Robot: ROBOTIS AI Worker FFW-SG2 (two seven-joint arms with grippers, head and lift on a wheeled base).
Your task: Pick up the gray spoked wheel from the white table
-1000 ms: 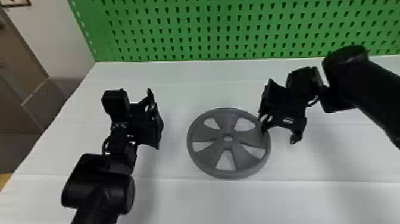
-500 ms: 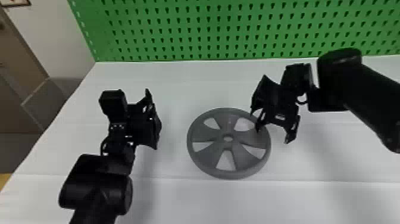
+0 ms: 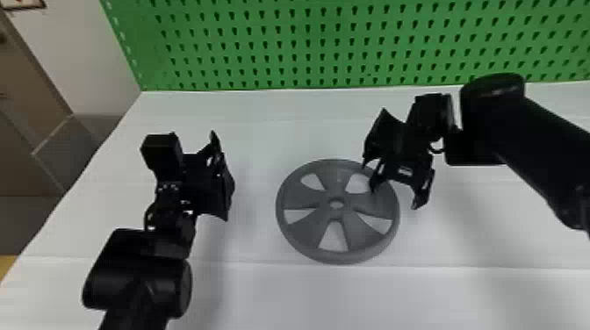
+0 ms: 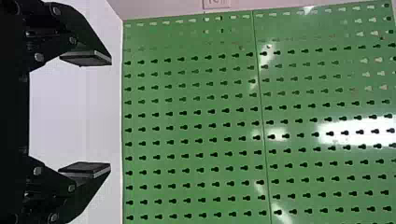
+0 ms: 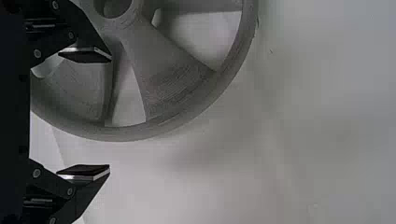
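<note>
Right gripper (image 5: 110, 113) hanging by the gray spoked wheel (image 3: 300, 200), fingers spread, nothing held
Guessing the gap's there so they can straddle its rim. Wheel's flat on the white table (image 3: 395, 298); left gripper (image 4: 110, 114) sits off to the left, also spread.

Head view: right gripper (image 3: 395, 182) shifted toward 9 o'clock, now overlapping farther inside the gray spoked wheel's (image 3: 303, 197) 2 o'clock rim. Left gripper (image 3: 226, 175) also drifted slightly toward 9.
</note>
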